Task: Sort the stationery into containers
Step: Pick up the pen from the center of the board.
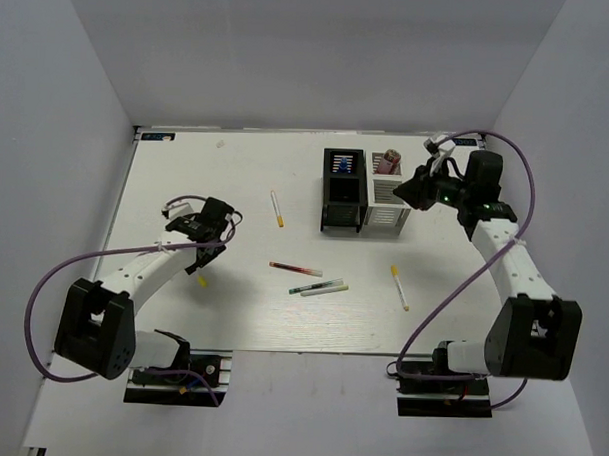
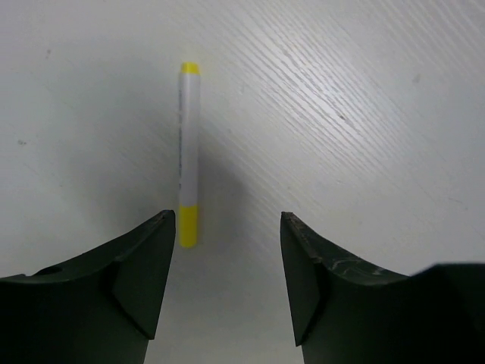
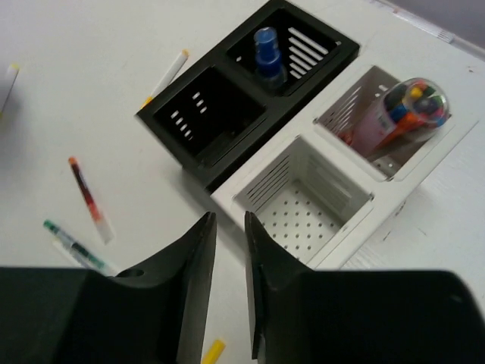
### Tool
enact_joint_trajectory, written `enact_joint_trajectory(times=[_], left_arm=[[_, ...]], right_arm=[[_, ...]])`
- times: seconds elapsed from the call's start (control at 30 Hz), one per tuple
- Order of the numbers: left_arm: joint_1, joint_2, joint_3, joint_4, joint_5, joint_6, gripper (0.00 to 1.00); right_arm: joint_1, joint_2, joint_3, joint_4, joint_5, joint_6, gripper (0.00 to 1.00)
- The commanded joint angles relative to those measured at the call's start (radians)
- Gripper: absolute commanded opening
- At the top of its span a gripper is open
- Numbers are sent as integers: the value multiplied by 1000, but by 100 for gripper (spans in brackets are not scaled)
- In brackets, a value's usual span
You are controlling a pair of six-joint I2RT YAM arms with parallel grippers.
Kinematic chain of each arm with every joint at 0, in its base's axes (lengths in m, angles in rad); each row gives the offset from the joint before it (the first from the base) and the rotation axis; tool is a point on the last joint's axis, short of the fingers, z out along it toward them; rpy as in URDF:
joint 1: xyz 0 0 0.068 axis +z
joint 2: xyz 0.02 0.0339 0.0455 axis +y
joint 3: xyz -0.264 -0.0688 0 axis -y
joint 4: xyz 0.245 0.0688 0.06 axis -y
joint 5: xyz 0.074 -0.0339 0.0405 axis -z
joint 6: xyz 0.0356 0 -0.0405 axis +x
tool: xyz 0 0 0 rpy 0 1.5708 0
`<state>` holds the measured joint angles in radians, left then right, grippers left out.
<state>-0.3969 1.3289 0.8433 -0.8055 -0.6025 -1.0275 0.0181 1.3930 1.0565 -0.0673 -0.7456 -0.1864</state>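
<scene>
The table (image 1: 186, 174) carries both organisers and the loose stationery.

**Right arm.** The right gripper (image 3: 228, 218) hovers above the table. Its jaws stand close together, with only a narrow gap between them, and they grip nothing.
- The white organiser (image 3: 250, 205) stands just ahead of the jaws. Its near compartment is empty.
- The black organiser (image 3: 227, 152) touches the white one side by side and lies ahead of the jaws, to their left. Its near compartment is empty.
- The pink cylinder (image 3: 394, 114) leans in the far compartment of the white organiser, ahead and to the right of the jaws.
- The blue-capped bottle (image 3: 267, 53) stands upright in the far compartment of the black organiser, straight ahead of the jaws.
- The red pen (image 3: 89, 199) and the green-and-white pens (image 3: 72, 243) lie on the table well left of the jaws.

**Left arm.** The left gripper (image 2: 226, 215) hangs low over the table. Its jaws are wide apart and grip nothing.
- A white pen with yellow tips (image 2: 189, 152) lies flat ahead of the jaws and points away from them. Its near yellow end sits just beside the tip of the left-hand finger (image 2: 144, 273), between the jaws in the wrist view.

**Other loose items.** The overhead view shows a second yellow-tipped pen (image 1: 276, 208) lying left of the black organiser, and a third yellow-tipped pen (image 1: 399, 287) lying nearer the arm bases.
</scene>
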Motion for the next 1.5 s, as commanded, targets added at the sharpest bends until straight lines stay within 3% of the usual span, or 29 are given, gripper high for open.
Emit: enact_joint_trajectory(times=[0.0,0.2,0.63,0.73,0.87,1.07,1.27,1.47], left_arm=[[47,-71,-38,32,16,39,68],[122,-33,-52,80,67,69,68],[251,58,-110,220,200,127,64],[276,104,-119,239,237,147,58],[299,135,-170,275,283,158,41],[308,147,-225,324,319,158,34],[297,116,-193,324,339,207,0],[277,-61,-73,379,482,374,0]], right_arm=[[-7,-133,-53,-88,-67,-96,29],[-43,-290,-160,-118,-66,-113,34],[-60,-413,-265,-198,-43,-116,34],[-61,-419,-273,-198,-41,-108,34],[-63,-423,-274,-200,-41,-101,34],[-67,-433,-276,-207,-34,-97,42],[-66,-439,-296,-218,-32,-100,42],[-69,-440,-313,-233,-17,-119,44]])
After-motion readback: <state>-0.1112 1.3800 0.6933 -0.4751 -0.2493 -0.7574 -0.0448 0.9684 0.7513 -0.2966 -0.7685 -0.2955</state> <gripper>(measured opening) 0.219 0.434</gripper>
